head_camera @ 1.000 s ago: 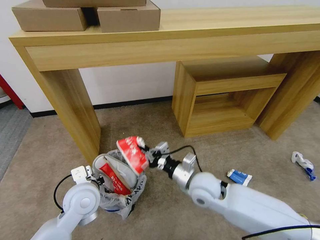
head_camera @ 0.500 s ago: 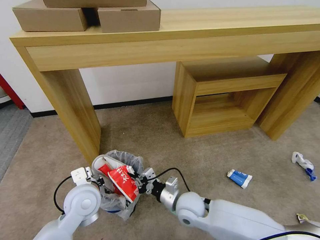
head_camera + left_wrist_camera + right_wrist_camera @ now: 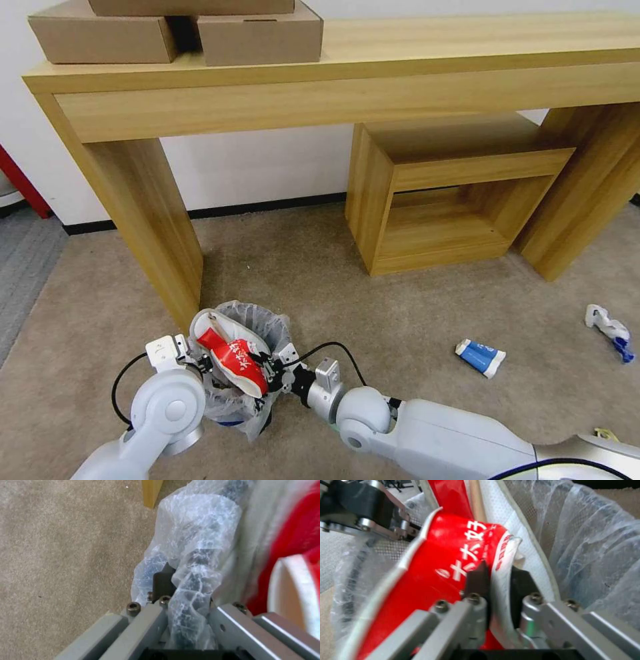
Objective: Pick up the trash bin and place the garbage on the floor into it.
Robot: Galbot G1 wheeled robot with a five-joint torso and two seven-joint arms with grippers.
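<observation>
Carpet (image 3: 400, 307) beside desk leg (image 3: 150, 220): left gripper (image 3: 186, 605) jaws clamp trash bin (image 3: 267, 320) rim; right gripper (image 3: 496, 585) jaws pinch red carton (image 3: 240, 363), seemingly inside.

Beige carpet (image 3: 413, 300), white wall (image 3: 267, 160); wooden table (image 3: 347, 100), low shelf (image 3: 460, 193)

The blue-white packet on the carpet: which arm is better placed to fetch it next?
Probably right: the packet lies on that side, and the left gripper holds the trash bin. First the right gripper must release its red-white carton.
</observation>
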